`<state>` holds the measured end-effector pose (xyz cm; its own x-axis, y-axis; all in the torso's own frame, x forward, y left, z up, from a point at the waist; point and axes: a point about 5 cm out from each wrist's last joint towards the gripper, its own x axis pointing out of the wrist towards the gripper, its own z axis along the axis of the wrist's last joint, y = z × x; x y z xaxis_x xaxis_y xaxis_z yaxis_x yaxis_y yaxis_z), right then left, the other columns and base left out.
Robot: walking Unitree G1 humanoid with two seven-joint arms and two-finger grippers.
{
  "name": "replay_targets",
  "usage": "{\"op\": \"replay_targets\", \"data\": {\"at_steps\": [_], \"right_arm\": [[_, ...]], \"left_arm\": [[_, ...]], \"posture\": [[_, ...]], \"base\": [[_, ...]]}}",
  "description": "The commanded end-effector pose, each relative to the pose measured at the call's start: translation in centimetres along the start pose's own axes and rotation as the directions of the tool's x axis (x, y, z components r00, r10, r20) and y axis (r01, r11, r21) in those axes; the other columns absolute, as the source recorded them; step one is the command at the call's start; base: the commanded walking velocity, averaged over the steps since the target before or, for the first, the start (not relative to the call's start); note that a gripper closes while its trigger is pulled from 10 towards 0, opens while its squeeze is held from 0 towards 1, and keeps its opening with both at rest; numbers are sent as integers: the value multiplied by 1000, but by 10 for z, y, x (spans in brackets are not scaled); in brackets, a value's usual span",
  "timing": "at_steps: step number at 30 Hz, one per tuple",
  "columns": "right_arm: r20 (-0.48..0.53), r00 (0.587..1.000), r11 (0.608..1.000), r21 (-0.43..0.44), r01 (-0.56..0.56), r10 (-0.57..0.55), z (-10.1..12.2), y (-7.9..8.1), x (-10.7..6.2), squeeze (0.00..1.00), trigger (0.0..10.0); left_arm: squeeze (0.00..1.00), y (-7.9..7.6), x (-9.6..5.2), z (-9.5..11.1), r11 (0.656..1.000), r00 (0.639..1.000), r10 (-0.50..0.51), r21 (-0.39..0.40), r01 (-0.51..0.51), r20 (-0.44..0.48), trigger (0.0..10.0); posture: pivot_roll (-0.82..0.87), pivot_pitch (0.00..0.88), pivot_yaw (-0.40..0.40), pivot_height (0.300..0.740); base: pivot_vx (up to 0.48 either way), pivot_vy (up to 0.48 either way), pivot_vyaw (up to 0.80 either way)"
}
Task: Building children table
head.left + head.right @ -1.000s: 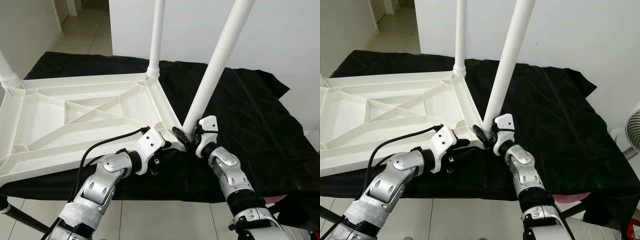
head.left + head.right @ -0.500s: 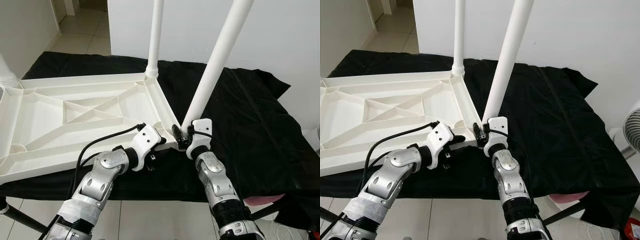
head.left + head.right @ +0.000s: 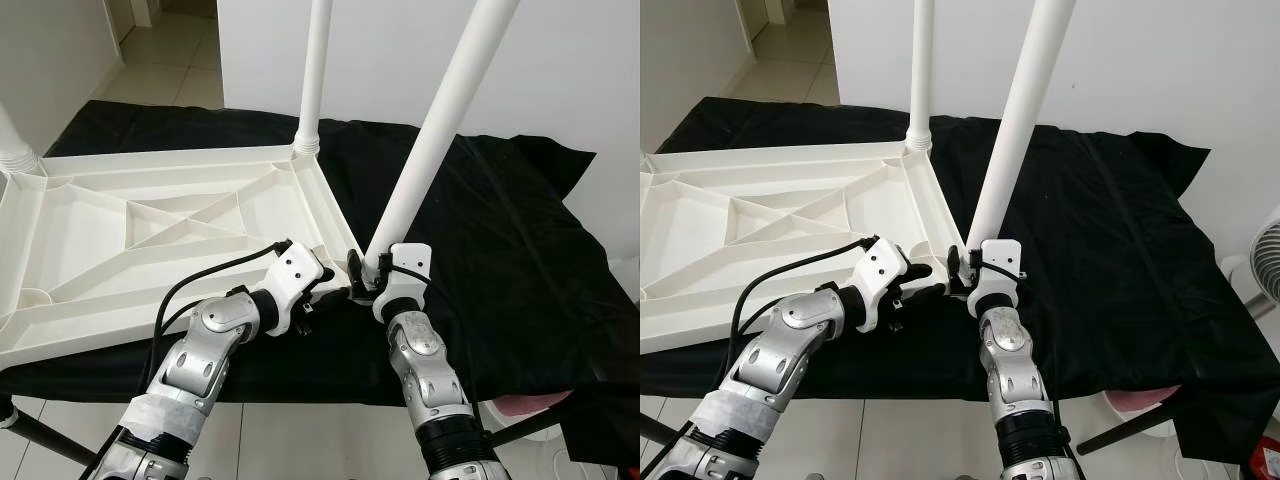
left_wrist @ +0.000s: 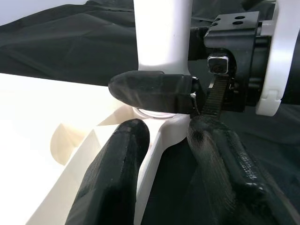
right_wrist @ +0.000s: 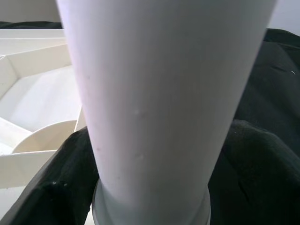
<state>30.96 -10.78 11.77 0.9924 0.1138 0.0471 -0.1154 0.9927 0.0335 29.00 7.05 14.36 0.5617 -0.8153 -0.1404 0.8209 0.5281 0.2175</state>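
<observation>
The white tabletop (image 3: 150,225) lies upside down on a black cloth (image 3: 490,230). One leg (image 3: 315,70) stands upright in its far right corner. A second leg (image 3: 440,130) rises tilted from the near right corner socket. My right gripper (image 3: 368,275) is shut on this leg's base; in the left wrist view one of its fingers (image 4: 150,91) crosses the leg (image 4: 161,33). My left gripper (image 3: 335,292) holds the tabletop's near right corner, with its fingers (image 4: 112,178) on either side of the rim (image 4: 161,140). The leg (image 5: 154,103) appears very close in the right wrist view.
A third leg's base (image 3: 15,150) shows at the far left corner. A fan (image 3: 1265,265) stands at the right edge. Tiled floor (image 3: 300,440) lies below the near edge, with a black stand leg (image 3: 40,435) at the lower left. A white wall (image 3: 560,60) is behind.
My right forearm has swung to the left and now stands almost straight below the leg's base, its gripper staying there. The left gripper has shifted slightly along the corner.
</observation>
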Motion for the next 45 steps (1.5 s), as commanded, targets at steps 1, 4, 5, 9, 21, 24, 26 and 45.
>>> {"op": "replay_targets", "data": {"at_steps": [1,4,5,9,21,24,26,45], "right_arm": [[-23,1000,1000,-9,-18,18,-2,-4,-1,0,10000],[-34,992,993,-25,-120,119,1,-8,3,0,10000],[-34,992,993,-25,-120,119,1,-8,3,0,10000],[-40,982,982,-39,-187,185,4,-15,8,0,10000],[-52,868,858,-129,-497,495,11,-19,22,0,10000],[-78,839,827,-145,-544,538,9,-21,23,0,10000],[-86,829,816,-149,-558,552,9,-22,23,0,10000],[-105,808,798,-126,-589,580,-3,-33,20,0,3490]], "left_arm": [[0,7,1,-3,992,992,128,-3,-128,-17,10000],[0,6,1,-3,993,993,120,-2,-120,-19,10000],[0,6,1,-3,993,993,120,-2,-120,-19,10000],[0,6,1,-3,993,993,116,-4,-116,-21,10000],[0,6,-1,-1,996,996,92,2,-92,-23,10000],[0,7,-2,-1,995,995,96,3,-96,-26,10000],[0,7,-3,-2,995,995,97,4,-97,-28,10000],[0,3,1,-1,997,997,74,-3,-74,-26,10000]], "posture": [[-43,8,-85,740],[-43,10,-80,740],[-43,10,-80,740],[-34,11,-76,740],[11,13,-52,740],[16,10,-49,740],[18,12,-50,740],[-54,7,-51,740]], "base": [[0,0,0],[0,0,0],[0,0,0],[0,0,0],[0,0,0],[0,0,0],[0,0,0],[0,0,0]]}}
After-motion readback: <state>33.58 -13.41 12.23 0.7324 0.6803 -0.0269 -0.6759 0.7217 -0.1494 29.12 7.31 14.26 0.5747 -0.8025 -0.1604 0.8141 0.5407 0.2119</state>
